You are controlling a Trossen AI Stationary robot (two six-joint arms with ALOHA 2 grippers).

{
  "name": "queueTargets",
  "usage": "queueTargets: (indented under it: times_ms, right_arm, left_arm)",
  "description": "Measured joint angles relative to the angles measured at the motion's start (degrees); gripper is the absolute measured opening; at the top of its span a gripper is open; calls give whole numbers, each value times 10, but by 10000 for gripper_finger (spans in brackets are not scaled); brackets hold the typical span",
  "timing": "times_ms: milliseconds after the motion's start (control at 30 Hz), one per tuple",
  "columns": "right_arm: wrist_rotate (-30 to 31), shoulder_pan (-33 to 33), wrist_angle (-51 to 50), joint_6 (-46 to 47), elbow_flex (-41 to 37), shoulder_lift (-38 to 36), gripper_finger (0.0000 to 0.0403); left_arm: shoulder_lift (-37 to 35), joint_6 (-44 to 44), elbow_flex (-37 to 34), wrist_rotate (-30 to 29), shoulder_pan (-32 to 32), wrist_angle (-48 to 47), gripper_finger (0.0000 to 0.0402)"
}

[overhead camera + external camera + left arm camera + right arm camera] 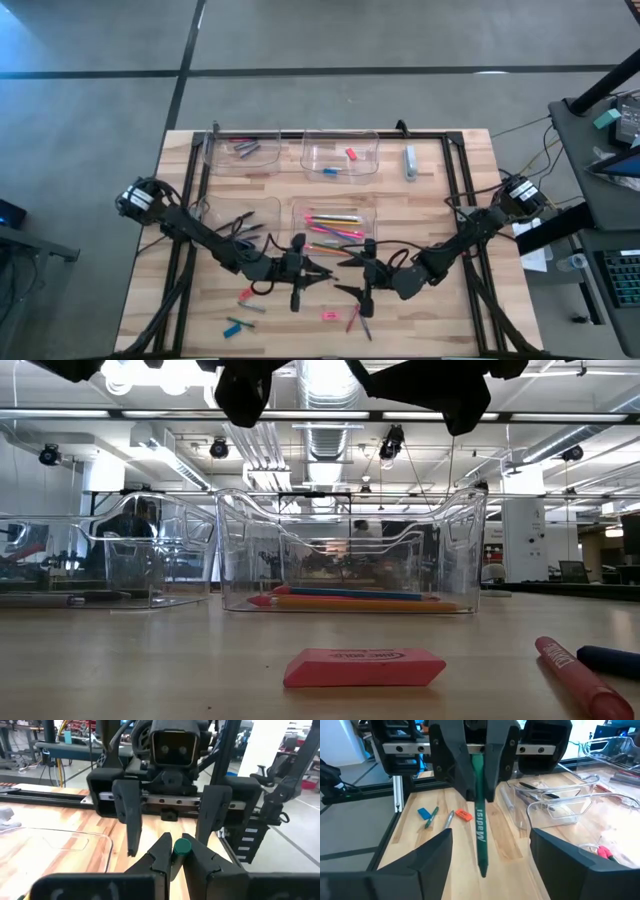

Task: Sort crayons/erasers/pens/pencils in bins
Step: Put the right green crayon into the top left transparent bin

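Both arms meet well above the tabletop (420, 215), and from table height only their dark undersides show, cut off at the frame's upper edge. The left end effector (172, 855) is clamped narrow on a green pencil (480, 832); its own wrist camera sees only the pencil's round end, while the right wrist view shows the whole length hanging from those fingers. The right end effector (487, 862) stands wide, its fingers either side of the pencil without touching it.

Four clear bins sit on the tabletop. The near-centre bin (372, 212) holds pink, orange and yellow pencils. The far-centre bin (340, 136) holds a red eraser and a small blue piece. The far-left bin (240, 134) holds dark sticks, hard to make out. The near-left bin (268, 203) is partly hidden by the left arm.

A pink eraser (364, 667) lies loose in front; the low view shows a red crayon (582, 678) beside a dark blue one (610, 660), cut off.
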Motion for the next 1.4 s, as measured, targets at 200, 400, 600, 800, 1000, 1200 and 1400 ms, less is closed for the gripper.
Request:
queueTargets:
  times_ms: [200,400,600,800,1000,1200,1400]
  right_arm:
    - [0,0,-12,0,0,-6,245]
    - [-1,1,-51,2,0,-21,246]
    - [-1,1,-121,39,0,-45,241]
    - [0,1,-163,58,0,-56,232]
    - [0,1,-189,91,0,-56,231]
    - [0,2,-198,101,-1,-56,231]
    - [0,2,-197,103,-1,-56,231]
  left_arm:
    - [-3,0,0,-5,0,-4,18]
    - [-3,0,0,-5,0,-13,19]
    - [-3,0,0,-6,0,-13,19]
    - [-3,0,0,-8,0,-16,20]
    - [-75,33,3,-36,1,-208,20]
    - [-228,20,-18,-115,9,-341,20]
    - [-345,21,-57,-126,53,-410,20]
